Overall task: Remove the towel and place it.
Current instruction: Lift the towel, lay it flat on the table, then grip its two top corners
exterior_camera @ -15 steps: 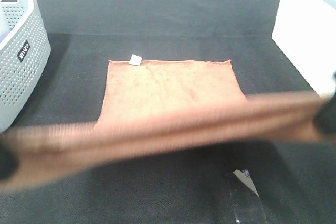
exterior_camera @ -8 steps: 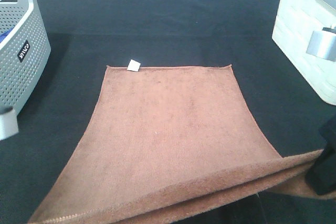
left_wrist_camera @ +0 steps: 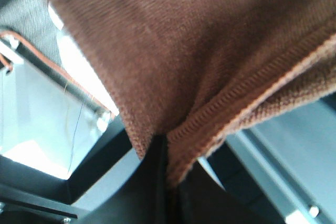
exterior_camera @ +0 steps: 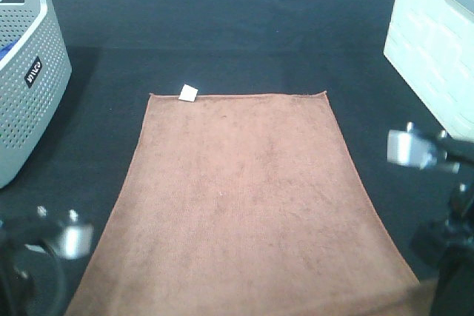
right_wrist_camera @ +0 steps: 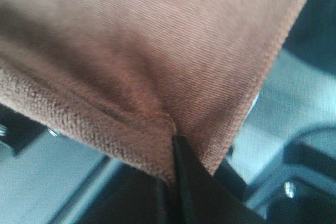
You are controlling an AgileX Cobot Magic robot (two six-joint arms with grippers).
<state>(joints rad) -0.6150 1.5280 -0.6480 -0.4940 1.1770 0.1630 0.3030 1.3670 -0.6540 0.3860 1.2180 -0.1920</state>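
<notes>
Two closed grips hold the towel (exterior_camera: 244,197) at this moment: the left gripper (left_wrist_camera: 167,167) has its jaws pressed together on one stitched near corner, and the right gripper (right_wrist_camera: 171,179) is pinched on the other near corner in the same way. The rest of the cloth lies spread flat on the black table covering (exterior_camera: 222,27), its far edge square to us with the white tag (exterior_camera: 189,93) at the far left corner, well apart from the grey basket (exterior_camera: 33,86) and the white box (exterior_camera: 437,49). What worries us is how little fabric each jaw pair has; both bites sit right at the hem, so a sharp pull could draw a corner out and drop that side. If one arm moves ahead of the other, we judge the towel would skew or bunch down the middle. The plush pile may also drag on the covering and wrinkle it. We cannot tell from these views how far the held corners stand above the table.
</notes>
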